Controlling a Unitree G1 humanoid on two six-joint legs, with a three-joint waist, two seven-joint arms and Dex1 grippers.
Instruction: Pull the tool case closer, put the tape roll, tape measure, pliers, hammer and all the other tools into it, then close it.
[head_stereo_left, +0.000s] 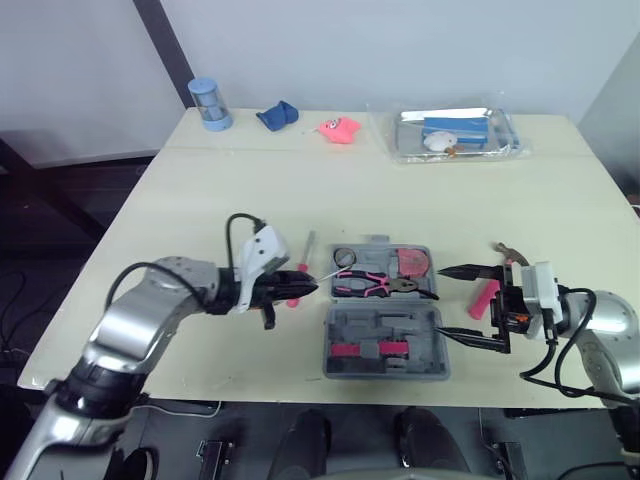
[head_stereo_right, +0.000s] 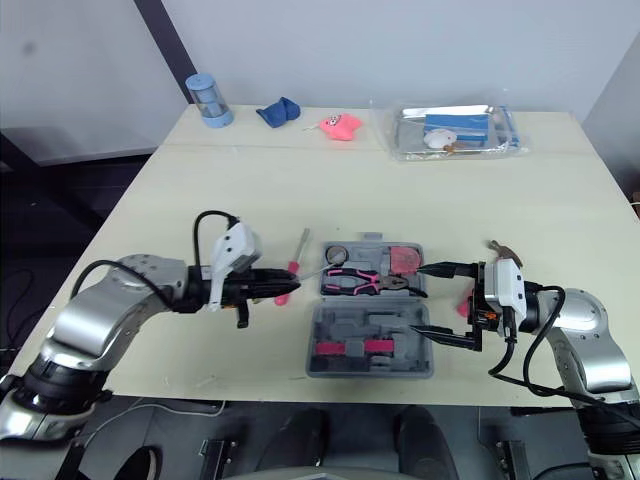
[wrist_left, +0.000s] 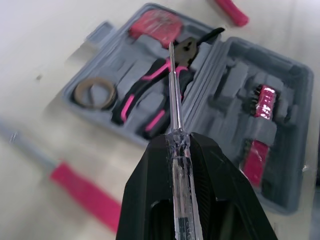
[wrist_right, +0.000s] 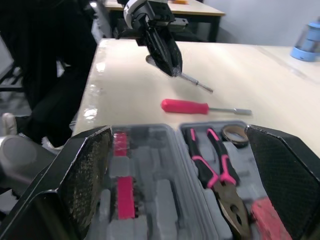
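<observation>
The grey tool case (head_stereo_left: 385, 325) lies open near the front edge of the worktop (head_stereo_left: 200, 190), between the two arms. In its far half sit the tape roll (head_stereo_left: 345, 256), the pink-and-black pliers (head_stereo_left: 375, 283) and the reddish tape measure (head_stereo_left: 410, 263); the near half holds a couple of pink pieces in its moulded slots. The left gripper (head_stereo_left: 297, 284) hovers just left of the case, clamped on a clear-handled screwdriver (wrist_left: 175, 115) whose thin shaft points toward the pliers. Under that gripper a pink-handled screwdriver (wrist_right: 185, 106) lies flat on the worktop, just beside the case and outside it. At the case's right edge the right gripper (head_stereo_left: 443, 301) has its two black fingers spread wide apart with nothing between them, one tip over the far half and one over the near half. The pink-handled hammer (head_stereo_left: 485, 298) lies on the worktop close by the case's right side, partly hidden by that gripper. Along the back edge stand a blue canister (head_stereo_left: 210, 103), a blue cloth (head_stereo_left: 277, 115), a pink toy (head_stereo_left: 340, 128) and a clear plastic tray (head_stereo_left: 455, 135).
</observation>
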